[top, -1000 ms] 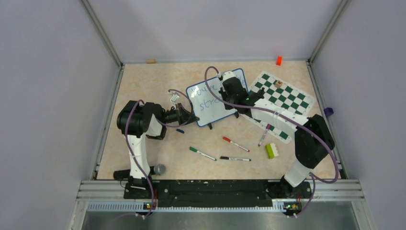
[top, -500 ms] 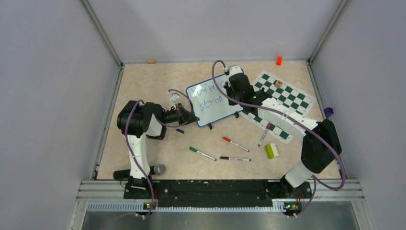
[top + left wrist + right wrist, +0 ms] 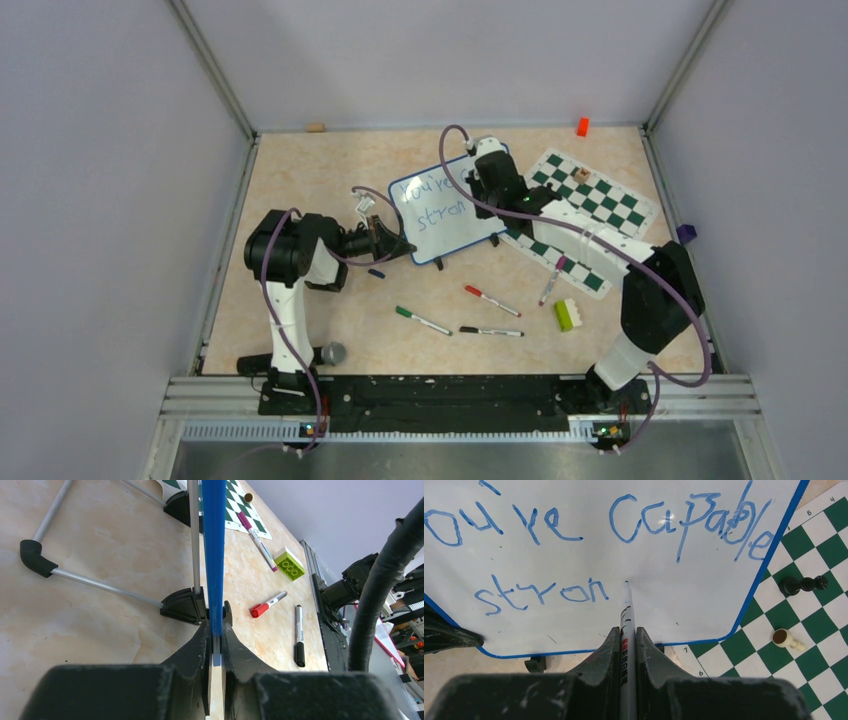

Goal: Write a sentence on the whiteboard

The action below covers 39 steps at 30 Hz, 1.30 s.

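The whiteboard (image 3: 445,215) stands tilted on black feet at the table's middle. Its blue writing reads "ou're capable" (image 3: 684,522) with "stron" (image 3: 541,592) beneath. My right gripper (image 3: 627,635) is shut on a grey marker (image 3: 626,610) whose tip is at the board just right of "stron". In the top view it (image 3: 487,180) hangs over the board's far right corner. My left gripper (image 3: 215,630) is shut on the board's blue frame (image 3: 214,555) at its near left edge (image 3: 398,245).
The green-and-white chess mat (image 3: 590,210) lies right of the board, with a black piece (image 3: 802,584) and a tan piece (image 3: 788,639). Red (image 3: 491,300), green (image 3: 422,320), black (image 3: 490,331) and purple (image 3: 552,282) markers and a green brick (image 3: 568,314) lie in front.
My right gripper has moved with the marker slightly up and toward the board's far edge. The left gripper and board have not moved.
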Available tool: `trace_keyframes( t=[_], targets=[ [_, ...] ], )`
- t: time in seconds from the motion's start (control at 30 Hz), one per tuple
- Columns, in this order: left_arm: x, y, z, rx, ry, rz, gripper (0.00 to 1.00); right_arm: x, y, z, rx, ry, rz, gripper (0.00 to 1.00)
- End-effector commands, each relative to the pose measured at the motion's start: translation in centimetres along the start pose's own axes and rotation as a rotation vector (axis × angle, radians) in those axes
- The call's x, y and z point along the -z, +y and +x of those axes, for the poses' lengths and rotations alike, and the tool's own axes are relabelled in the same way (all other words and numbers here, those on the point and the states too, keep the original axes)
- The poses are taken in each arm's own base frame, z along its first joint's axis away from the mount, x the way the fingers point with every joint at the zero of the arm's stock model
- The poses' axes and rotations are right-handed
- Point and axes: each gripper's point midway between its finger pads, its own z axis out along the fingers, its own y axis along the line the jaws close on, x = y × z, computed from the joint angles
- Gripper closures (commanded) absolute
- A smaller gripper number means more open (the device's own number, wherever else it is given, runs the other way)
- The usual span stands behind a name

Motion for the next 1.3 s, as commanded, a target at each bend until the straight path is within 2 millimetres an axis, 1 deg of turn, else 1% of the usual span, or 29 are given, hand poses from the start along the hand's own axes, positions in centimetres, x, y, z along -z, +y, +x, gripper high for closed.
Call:
trace_keyframes(
  t=[0.0,0.2,0.3,0.47,0.67,0.8,0.97,1.1,1.27],
  targets=[
    [0.1,-1.5,-1.3,-0.133,-0.008,0.059,0.94,-0.2,0.1,-3.0,-0.03,-0.071,-0.005,1.0],
    [0.1,-1.5,-1.3,-0.135,-0.007,0.06,0.94,-0.4,0.4,-3.4,-0.031,-0.081,-0.02,1.0],
    [0.1,-1.6,-1.3,-0.136,-0.007,0.061,0.94,-0.4,0.8,-3.1,-0.023,-0.073,-0.042,1.0],
    [0.1,-1.5,-1.3,-0.134,-0.007,0.06,0.94,-0.3,1.2,-1.9,-0.008,-0.033,-0.075,1.0],
    [0.1,-1.5,-1.2,-0.135,-0.006,0.061,0.94,-0.1,0.8,0.0,0.005,0.017,-0.061,1.0],
    [0.1,-1.6,-1.3,-0.136,-0.007,0.061,0.94,-0.2,0.5,0.5,0.01,0.034,-0.046,1.0],
    [0.1,-1.6,-1.3,-0.136,-0.007,0.061,0.94,-0.4,-0.2,0.2,0.014,0.033,-0.002,1.0],
    [0.1,-1.6,-1.3,-0.135,-0.007,0.061,0.94,-0.6,-0.6,-0.7,0.003,0.012,0.03,1.0],
    [0.1,-1.6,-1.3,-0.135,-0.006,0.061,0.94,-0.7,-0.6,-2.0,-0.009,-0.02,0.033,1.0]
  ],
)
